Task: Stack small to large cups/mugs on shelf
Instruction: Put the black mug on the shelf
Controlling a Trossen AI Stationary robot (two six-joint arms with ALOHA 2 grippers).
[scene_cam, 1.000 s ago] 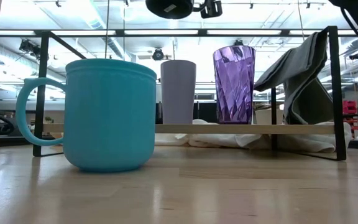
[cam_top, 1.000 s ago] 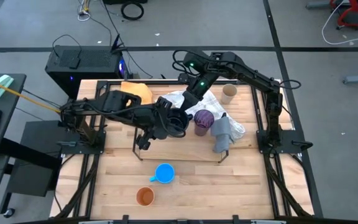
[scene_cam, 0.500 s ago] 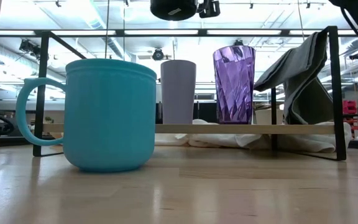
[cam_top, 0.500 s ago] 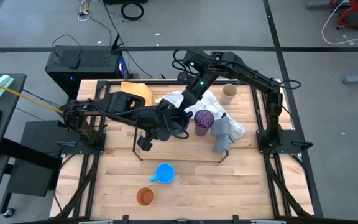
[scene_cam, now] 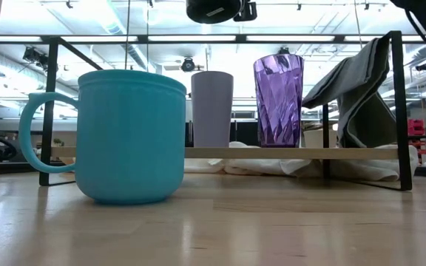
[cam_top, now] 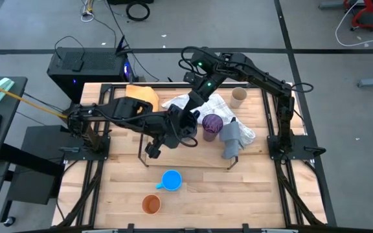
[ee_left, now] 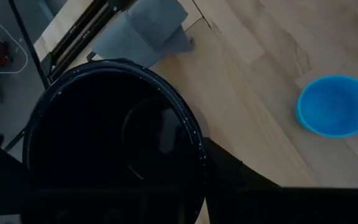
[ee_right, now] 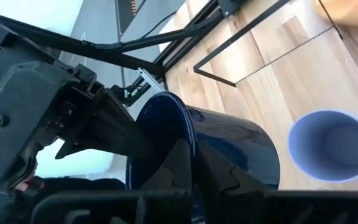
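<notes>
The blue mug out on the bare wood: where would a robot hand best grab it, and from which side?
Probably from straight above, pinching the wall at the rim, one finger inside and one outside, on the side away from the handle. The blue mug stands upright with its mouth open to the top, its handle juts toward the left arm's side, and the orange cup stands apart from it.

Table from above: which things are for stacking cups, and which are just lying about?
For the job: purple cup, tan cup, blue mug, orange cup, lavender cup, navy mug, shelf.
Lying about: yellow cloth, white cloth, grey cloth.
</notes>
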